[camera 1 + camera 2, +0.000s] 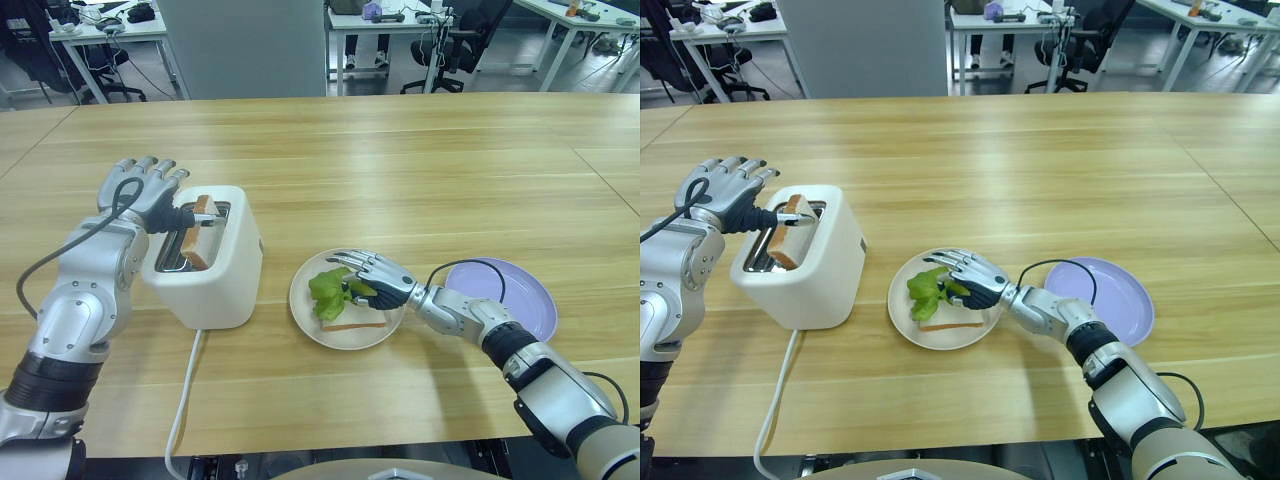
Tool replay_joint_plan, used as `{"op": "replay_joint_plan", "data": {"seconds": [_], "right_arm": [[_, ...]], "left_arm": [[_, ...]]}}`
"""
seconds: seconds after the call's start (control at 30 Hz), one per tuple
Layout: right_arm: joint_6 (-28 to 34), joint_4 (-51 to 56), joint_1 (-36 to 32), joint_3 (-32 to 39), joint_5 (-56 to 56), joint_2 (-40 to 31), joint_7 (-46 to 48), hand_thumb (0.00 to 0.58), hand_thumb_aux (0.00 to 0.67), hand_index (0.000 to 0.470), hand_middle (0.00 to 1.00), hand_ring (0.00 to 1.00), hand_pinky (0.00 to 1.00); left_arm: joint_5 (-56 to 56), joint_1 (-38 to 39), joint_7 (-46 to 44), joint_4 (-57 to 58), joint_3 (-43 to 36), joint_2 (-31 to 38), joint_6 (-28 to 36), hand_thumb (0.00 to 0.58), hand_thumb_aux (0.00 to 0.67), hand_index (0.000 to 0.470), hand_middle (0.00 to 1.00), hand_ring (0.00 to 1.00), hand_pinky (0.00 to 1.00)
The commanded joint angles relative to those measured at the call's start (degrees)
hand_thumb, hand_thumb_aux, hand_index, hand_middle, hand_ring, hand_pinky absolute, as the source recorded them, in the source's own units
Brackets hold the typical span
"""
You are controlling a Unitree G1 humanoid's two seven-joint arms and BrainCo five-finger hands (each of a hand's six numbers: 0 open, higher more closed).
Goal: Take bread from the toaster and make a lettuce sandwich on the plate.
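Bread (199, 232) stands on edge in one slot of the white toaster (215, 275), its top raised clear of the casing; the slot beside it, on the side toward the left hand, looks dark. The toaster sits on the wooden desk (400, 170) toward the robot's left, and its white power cord (185, 400) runs from the near end to the desk's front edge.

The left hand (143, 190) is at the far left side of the toaster, level with its top. Its fingers are spread and point up and away, while the thumb tip reaches across and touches the upper edge of the raised bread.

Just beside the toaster, to its right, lies a round cream plate (335, 341). A second bread slice (352, 326) lies flat on the near part of this plate, with a green lettuce leaf (328, 291) on top of it and spilling toward the plate's middle.

The right hand (378, 279) comes in from the right, low over the cream plate. Its fingers are stretched out close together over the lettuce and the thumb is tucked beneath, pinching the leaf's right edge.

A purple plate (525, 300) sits near the cream plate on its right side, partly covered by the right wrist and a looping black cable.
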Motion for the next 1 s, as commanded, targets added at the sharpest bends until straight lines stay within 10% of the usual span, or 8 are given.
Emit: {"op": "replay_joint_plan", "data": {"seconds": [0.03, 0.07, 0.1, 0.23, 0.43, 0.67, 1.0], "right_arm": [[0.79, 0.47, 0.0, 0.58, -0.45, -0.74, 0.42, 0.445, 0.347, 0.238, 0.0, 0.0, 0.0], [0.89, 0.26, 0.16, 0.65, -0.58, -1.02, 0.48, 0.395, 0.292, 0.2, 0.0, 0.0, 0.0], [1.05, 0.07, 0.33, 0.75, -0.79, -1.33, 0.44, 0.005, 0.003, 0.002, 0.0, 0.0, 0.0], [1.26, -1.56, 1.35, 0.44, -0.75, -2.86, 0.45, 0.0, 0.0, 0.0, 0.0, 0.0, 0.0], [1.61, -7.03, 3.93, -0.8, 0.24, -5.68, 1.47, 0.0, 0.0, 0.0, 0.0, 0.0, 0.0], [2.46, -13.53, 7.46, -3.32, 1.73, -8.48, 3.23, 0.0, 0.0, 0.0, 0.0, 0.0, 0.0], [3.2, -18.3, 10.43, -6.3, 3.16, -10.97, 4.86, 0.0, 0.0, 0.0, 0.0, 0.0, 0.0]], "left_arm": [[-1.28, 1.16, -0.73, 3.18, -1.79, -1.0, -0.58, 0.0, 0.0, 0.0, 0.0, 0.0, 0.0], [-1.46, 1.05, -0.5, 3.99, -2.08, -1.12, -0.71, 0.0, 0.0, 0.0, 0.0, 0.0, 0.0], [-1.86, 0.77, -0.13, 4.84, -2.28, -1.44, -0.86, 0.0, 0.0, 0.0, 0.0, 0.0, 0.0], [-3.04, -0.53, 0.6, 8.92, -3.72, -2.5, -1.4, 0.0, 0.0, 0.0, 0.0, 0.0, 0.0], [-5.21, -2.15, 2.72, 13.81, -4.01, -2.89, -1.61, 0.476, 0.386, 0.265, 0.0, 0.0, 0.0], [-10.39, -2.37, 4.89, 14.8, -3.42, -4.59, -1.99, 0.58, 0.67, 0.46, 0.0, 0.0, 0.0], [-15.92, -3.02, 7.48, 8.84, 0.77, -6.34, 0.23, 0.58, 0.67, 0.46, 0.08, 0.08, 0.08]]}}
